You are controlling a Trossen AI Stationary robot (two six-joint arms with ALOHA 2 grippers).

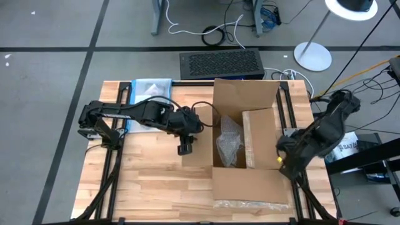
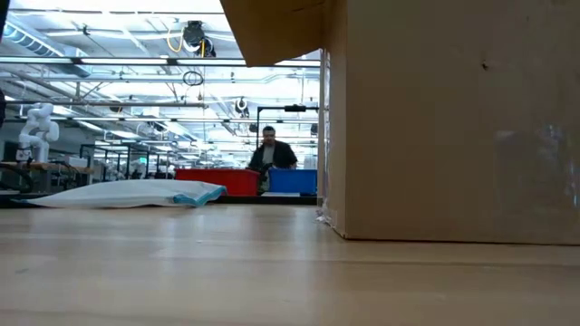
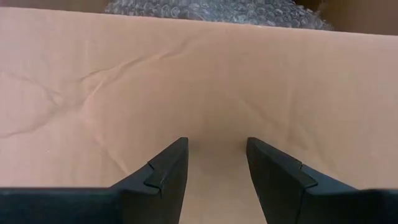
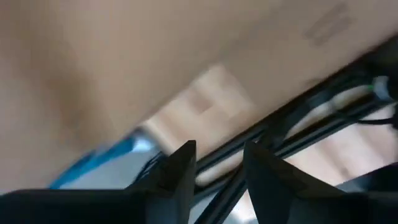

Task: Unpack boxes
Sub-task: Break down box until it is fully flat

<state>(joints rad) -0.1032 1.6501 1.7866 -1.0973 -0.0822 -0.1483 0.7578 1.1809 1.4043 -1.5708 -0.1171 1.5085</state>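
cardboard box [image 1: 247, 147] sits open between the spread left pincer [image 1: 185, 149] and spread right pincer [image 1: 282, 157].

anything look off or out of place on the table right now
Nothing is spilled or damaged. The box sits open with its flaps splayed and the bubble wrap still inside. A clear pouch lies flat at the table's far-left corner.
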